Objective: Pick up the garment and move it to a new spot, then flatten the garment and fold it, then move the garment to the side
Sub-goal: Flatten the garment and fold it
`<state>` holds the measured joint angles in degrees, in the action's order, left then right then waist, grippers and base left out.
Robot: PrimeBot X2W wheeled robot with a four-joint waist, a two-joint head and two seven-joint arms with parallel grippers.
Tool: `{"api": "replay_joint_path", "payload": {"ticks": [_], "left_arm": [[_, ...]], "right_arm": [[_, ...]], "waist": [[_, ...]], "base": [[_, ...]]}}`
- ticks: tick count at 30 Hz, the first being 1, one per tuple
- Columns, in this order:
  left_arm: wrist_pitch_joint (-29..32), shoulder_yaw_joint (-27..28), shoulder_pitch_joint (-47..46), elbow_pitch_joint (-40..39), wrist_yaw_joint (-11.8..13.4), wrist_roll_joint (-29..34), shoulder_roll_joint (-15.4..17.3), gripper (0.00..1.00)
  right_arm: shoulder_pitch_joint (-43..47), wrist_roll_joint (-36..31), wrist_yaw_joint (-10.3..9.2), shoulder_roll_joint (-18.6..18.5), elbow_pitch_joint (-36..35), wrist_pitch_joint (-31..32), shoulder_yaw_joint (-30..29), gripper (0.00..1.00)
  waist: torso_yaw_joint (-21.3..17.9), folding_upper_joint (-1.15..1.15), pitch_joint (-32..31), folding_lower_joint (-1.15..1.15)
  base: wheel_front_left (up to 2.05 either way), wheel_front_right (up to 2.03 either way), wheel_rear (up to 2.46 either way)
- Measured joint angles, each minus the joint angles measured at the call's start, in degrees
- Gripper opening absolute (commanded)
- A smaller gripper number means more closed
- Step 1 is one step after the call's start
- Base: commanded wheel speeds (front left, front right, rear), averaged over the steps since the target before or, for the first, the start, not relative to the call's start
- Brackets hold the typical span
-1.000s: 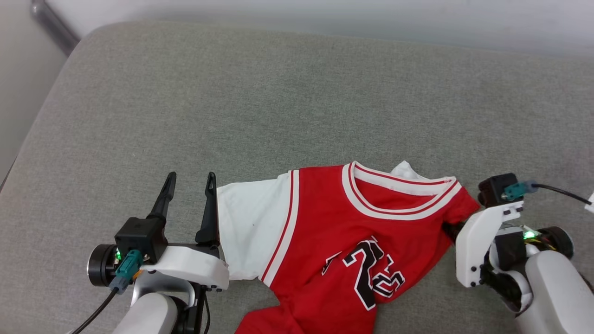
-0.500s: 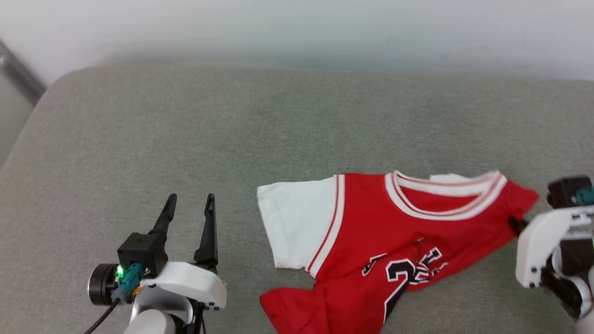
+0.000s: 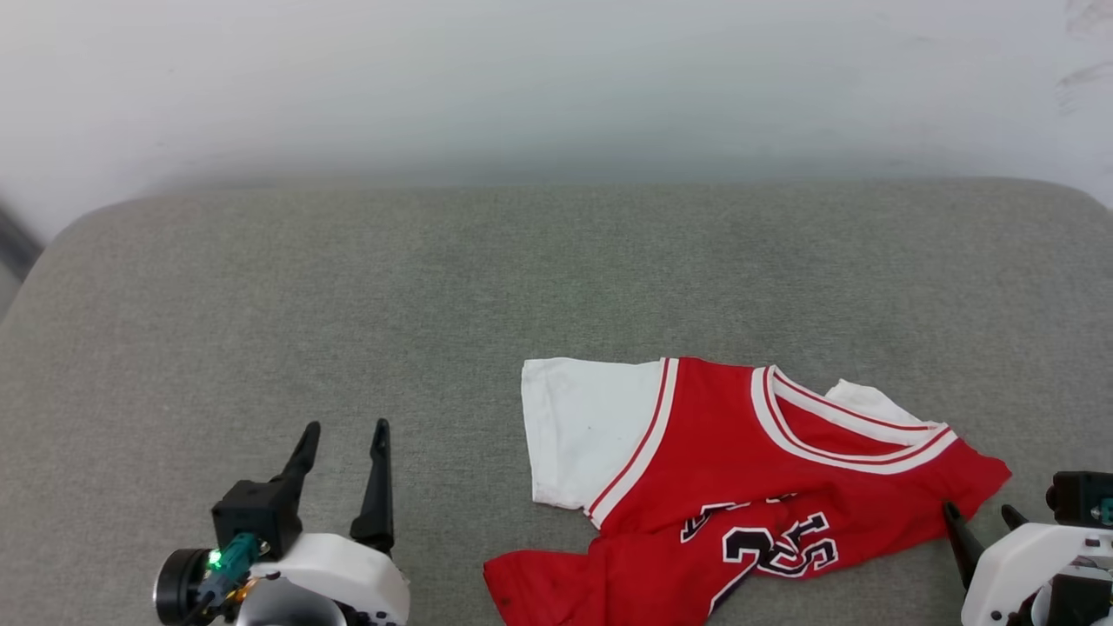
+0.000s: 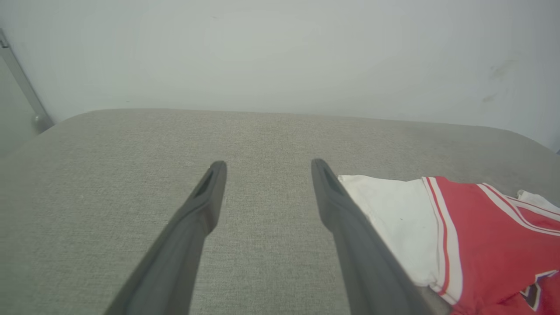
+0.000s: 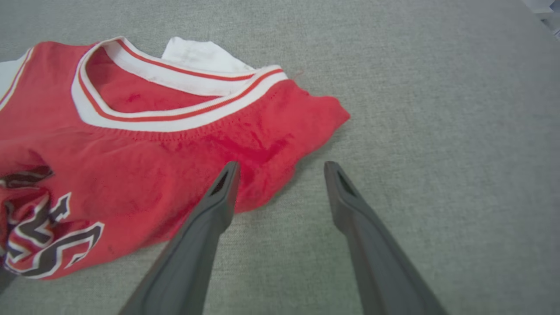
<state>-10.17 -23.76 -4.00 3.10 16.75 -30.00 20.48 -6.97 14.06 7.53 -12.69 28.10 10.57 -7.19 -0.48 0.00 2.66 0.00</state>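
Observation:
The garment (image 3: 748,487), a red jersey with white sleeves, striped collar trim and black number 23, lies rumpled on the grey cushion at the lower right, its lower part bunched. My right gripper (image 3: 981,515) stands open just off the jersey's right shoulder, holding nothing; in the right wrist view the gripper (image 5: 280,166) sits beside the red shoulder edge of the garment (image 5: 166,144). My left gripper (image 3: 343,430) is open over bare cushion, left of the white sleeve; in the left wrist view the gripper (image 4: 267,164) has the garment (image 4: 442,227) at its right.
The grey cushion (image 3: 348,287) spreads wide to the left and behind the jersey. A pale wall (image 3: 556,78) runs along its far edge. A metal rail (image 4: 22,83) stands at the far left.
The right gripper dragged the jersey rightwards by its shoulder, then opened and let it go. The head view has shifted right and up. The left gripper stayed open.

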Motion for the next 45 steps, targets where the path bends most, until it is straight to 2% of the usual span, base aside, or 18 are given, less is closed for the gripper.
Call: {"api": "replay_joint_path", "payload": {"ticks": [7,11,16,26,27,28,29,30,31,36,39,42,45], "left_arm": [[0.6,1.1,0.5,-2.0,1.4,-0.1,1.1,1.00],[0.8,1.4,0.3,-3.2,2.1,0.2,1.4,1.00],[0.5,1.1,-2.2,-4.3,2.4,1.0,1.0,1.00],[-1.1,0.1,-6.9,-2.4,1.3,1.3,-1.1,1.00],[-1.2,0.1,-6.9,-2.1,1.3,1.3,-1.2,1.00],[-1.3,0.1,-7.0,-1.8,1.3,1.3,-1.3,1.00],[-1.5,0.1,-7.0,-1.5,1.3,1.2,-1.3,1.00],[-1.6,0.1,-7.1,-1.1,1.3,1.2,-1.4,1.00],[-1.6,0.1,-7.1,-0.8,1.2,1.2,-1.4,1.00],[-1.7,0.0,-6.8,-0.1,1.1,1.0,-1.3,1.00],[-1.6,0.1,-6.3,-0.1,1.2,0.7,-1.0,1.00],[-1.3,-0.1,-5.7,-0.3,1.4,0.6,-0.8,1.00],[-1.0,-0.4,-5.7,-0.8,1.4,0.6,-0.7,1.00]], "right_arm": [[1.3,0.6,-0.01,-3.0,-5.8,4.3,-0.5,1.00],[0.6,2.6,-0.01,-5.4,-6.9,10.4,0.3,1.00],[-2.2,5.7,-0.02,-8.0,-6.8,16.8,2.7,1.00],[-8.3,9.2,-0.01,-8.3,-1.1,20.8,4.5,1.00],[-8.8,9.3,-0.01,-8.4,-0.4,21.3,4.4,0.81],[-9.2,9.7,-0.01,-8.3,0.3,21.7,4.4,0.81],[-9.6,10.2,-0.03,-8.3,0.8,22.1,4.4,0.36],[-9.7,10.4,-0.04,-8.3,1.2,22.3,4.5,0.05],[-9.7,10.4,-0.05,-8.5,1.3,22.2,5.0,0.00],[-9.8,7.1,-0.02,-8.8,0.2,18.9,5.9,0.00],[-10.5,3.8,-0.02,-8.6,-4.5,18.0,6.6,0.00],[-10.6,1.6,-0.02,-6.2,-11.3,18.4,8.9,0.00],[-8.6,0.5,-0.02,-3.0,-16.9,19.9,14.1,0.00]], "waist": [[-1.6,0.00,-0.3,0.00],[-1.6,0.00,1.0,0.00],[-0.6,0.00,3.8,0.00],[3.0,0.00,9.7,0.00],[3.3,0.00,9.9,0.00],[3.6,0.00,10.0,0.00],[3.8,0.00,10.1,0.00],[4.0,0.00,9.9,0.00],[4.1,0.00,9.6,0.00],[4.4,0.00,7.6,0.00],[4.2,0.00,6.4,0.00],[3.9,0.00,5.4,0.00],[3.5,0.00,4.9,0.00]], "base": [[0.00,0.00,0.00],[0.00,0.00,0.00],[0.00,0.00,0.00],[0.00,0.00,0.00],[0.00,0.00,0.00],[0.00,0.00,0.00],[0.00,0.00,0.00],[0.00,0.00,0.00],[0.00,0.00,0.00],[0.00,0.00,0.00],[0.00,0.00,0.00],[0.00,0.00,0.00],[0.00,0.00,0.00]]}}
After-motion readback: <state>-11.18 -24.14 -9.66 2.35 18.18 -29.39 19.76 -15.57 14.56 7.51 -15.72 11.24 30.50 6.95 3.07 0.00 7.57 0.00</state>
